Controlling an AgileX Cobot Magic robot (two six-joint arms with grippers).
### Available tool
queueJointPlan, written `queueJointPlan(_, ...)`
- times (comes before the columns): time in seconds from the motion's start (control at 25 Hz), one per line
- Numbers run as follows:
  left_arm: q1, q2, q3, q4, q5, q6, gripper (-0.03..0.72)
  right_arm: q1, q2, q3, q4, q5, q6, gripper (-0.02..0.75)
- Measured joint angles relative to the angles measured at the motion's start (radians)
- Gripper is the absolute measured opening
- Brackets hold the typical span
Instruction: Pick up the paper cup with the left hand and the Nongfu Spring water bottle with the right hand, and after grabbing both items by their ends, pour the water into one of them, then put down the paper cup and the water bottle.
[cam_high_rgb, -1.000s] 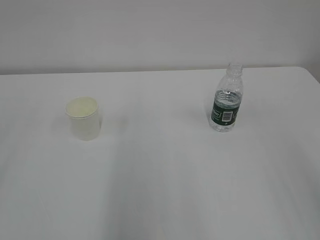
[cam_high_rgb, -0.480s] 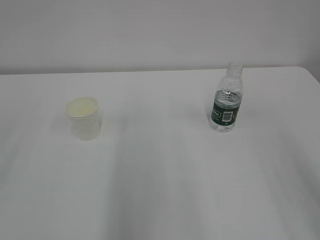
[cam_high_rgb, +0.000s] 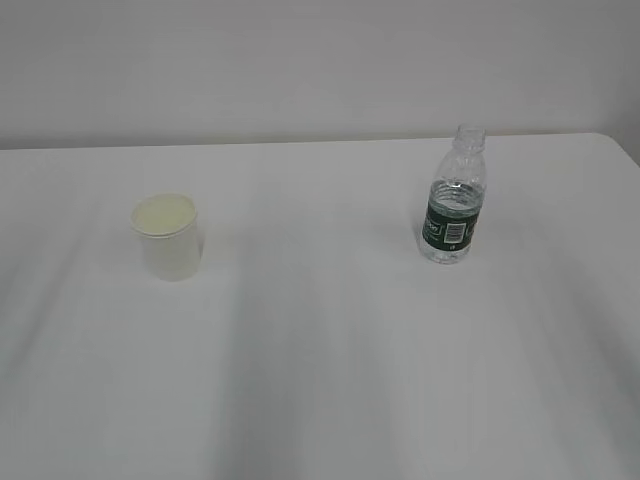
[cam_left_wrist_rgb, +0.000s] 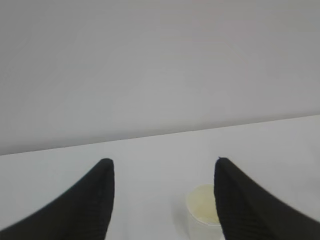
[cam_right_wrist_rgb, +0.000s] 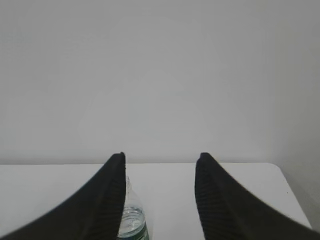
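1. Nothing has changed since a second ago: the small white tapered paper cup (cam_high_rgb: 167, 236) and the clear ribbed green-labelled water bottle (cam_high_rgb: 453, 200) stand well apart on the white table (cam_high_rgb: 320, 380).
2. The left gripper (cam_left_wrist_rgb: 162, 165) and the right gripper (cam_right_wrist_rgb: 160, 157) have their jaws apart, empty; I judge that the picking has not started.

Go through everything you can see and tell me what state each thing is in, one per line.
paper cup: upright on the table, mouth open, not held.
Nongfu Spring water bottle: upright on the table, no cap, water inside, not held.
left gripper: open, empty, short of the cup.
right gripper: open, empty, short of the bottle.
table: white, bearing cup and bottle apart.
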Motion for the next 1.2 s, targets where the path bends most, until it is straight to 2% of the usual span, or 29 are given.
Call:
queueJointPlan(0.24,0.001,0.063,0.000,-0.050,-0.050,0.000,0.452,0.000,0.045,0.000,0.013,-0.008,0.062,0.354)
queueJointPlan(0.68,-0.057,0.117,0.000,-0.029,-0.075,0.000,0.450,0.000,0.054,0.000,0.015,-0.011,0.095,0.354)
queueJointPlan(0.92,-0.059,0.164,0.000,-0.029,-0.078,0.000,0.449,0.000,0.054,0.000,0.015,-0.002,0.096,0.354)
queueJointPlan(1.2,-0.078,0.170,0.109,-0.078,-0.172,0.000,0.434,0.000,0.103,0.000,-0.010,0.014,0.098,0.354)
